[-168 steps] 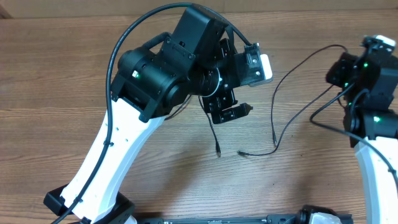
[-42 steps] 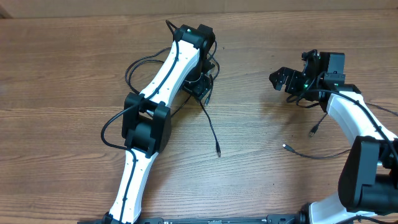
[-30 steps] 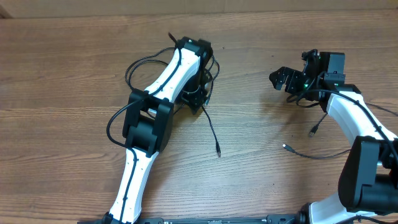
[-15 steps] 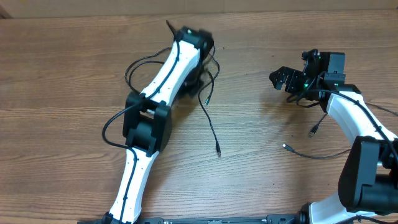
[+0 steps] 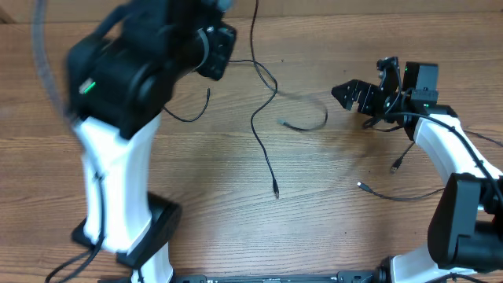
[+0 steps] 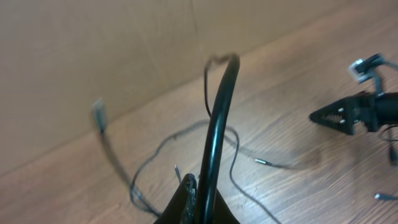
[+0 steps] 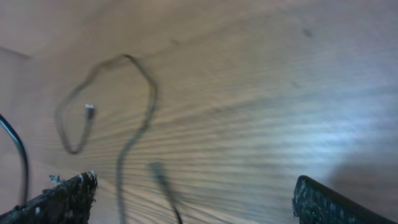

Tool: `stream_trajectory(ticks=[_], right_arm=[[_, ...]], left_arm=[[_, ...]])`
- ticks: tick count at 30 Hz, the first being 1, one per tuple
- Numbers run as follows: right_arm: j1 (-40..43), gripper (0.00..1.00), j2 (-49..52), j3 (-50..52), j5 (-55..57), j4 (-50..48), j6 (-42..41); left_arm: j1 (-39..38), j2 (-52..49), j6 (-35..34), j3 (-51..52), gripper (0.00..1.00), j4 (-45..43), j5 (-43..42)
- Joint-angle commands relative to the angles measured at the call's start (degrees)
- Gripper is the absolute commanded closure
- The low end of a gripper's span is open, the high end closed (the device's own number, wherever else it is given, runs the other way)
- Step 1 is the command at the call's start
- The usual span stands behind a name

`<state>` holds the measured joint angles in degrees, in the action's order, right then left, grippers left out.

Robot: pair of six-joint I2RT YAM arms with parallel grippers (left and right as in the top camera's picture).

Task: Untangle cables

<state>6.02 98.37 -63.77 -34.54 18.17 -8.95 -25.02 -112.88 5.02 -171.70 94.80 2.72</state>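
Right, my left gripper [image 6: 193, 193] is pinched tight on one of the cables [image 5: 264, 141]; in the left wrist view the black cord runs straight up out of the closed fingertips. The left arm [image 5: 126, 86] sits high and close under the overhead camera, blurred, at about 10 o'clock on the counter [image 5: 330, 236]. From the top edge of the overhead view that cord trails toward 6 o'clock and crosses another cable, which ends in a small plug [image 5: 275, 192] lying near the middle of the counter. The held cord then curls in a loose hook just to the 3 o'clock side of it, with its own plug end [image 5: 281, 122] pointing to 9 o'clock. My right gripper [image 7: 193, 180] is spread wide with nothing between the fingers, at about 2 o'clock, apart from the hook. Another thin cable [image 5: 397, 196] lies at 4 o'clock beside the right arm [image 5: 448, 149], two plug tips showing
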Motion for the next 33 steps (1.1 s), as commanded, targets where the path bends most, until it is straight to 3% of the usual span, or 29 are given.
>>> stream_trajectory(ticks=[1, 7, 12, 18, 25, 33], right_arm=[[0.0, 0.0, -6.3, -4.3, -6.3, 0.0, 0.5], [0.0, 0.0, -14.5, -7.3, -14.2, 0.3, 0.9], [-1.8, 0.0, -22.8, -7.7, -17.9, -0.1, 6.9], [-7.6, 0.0, -25.6, -7.7, -17.6, -3.7, 9.9], [-13.9, 0.0, -25.6, -7.7, -5.7, -7.1, 9.9], [-14.3, 0.0, -25.0, -7.7, 10.0, -9.8, 9.3]], left_arm=[[0.0, 2.2, 1.2, 0.2, 0.96, -0.8, -1.1], [0.0, 3.8, 1.5, 0.2, 0.96, -0.8, -5.5], [0.0, 3.8, 2.7, 0.2, 0.96, -1.3, -15.7], [-0.3, 3.8, 2.7, 0.2, 0.96, -2.2, -29.3], [-4.9, 3.8, 2.7, 0.2, 0.96, -0.5, -32.9], [-13.6, 3.8, 2.7, 0.2, 0.96, 1.5, -34.0]])
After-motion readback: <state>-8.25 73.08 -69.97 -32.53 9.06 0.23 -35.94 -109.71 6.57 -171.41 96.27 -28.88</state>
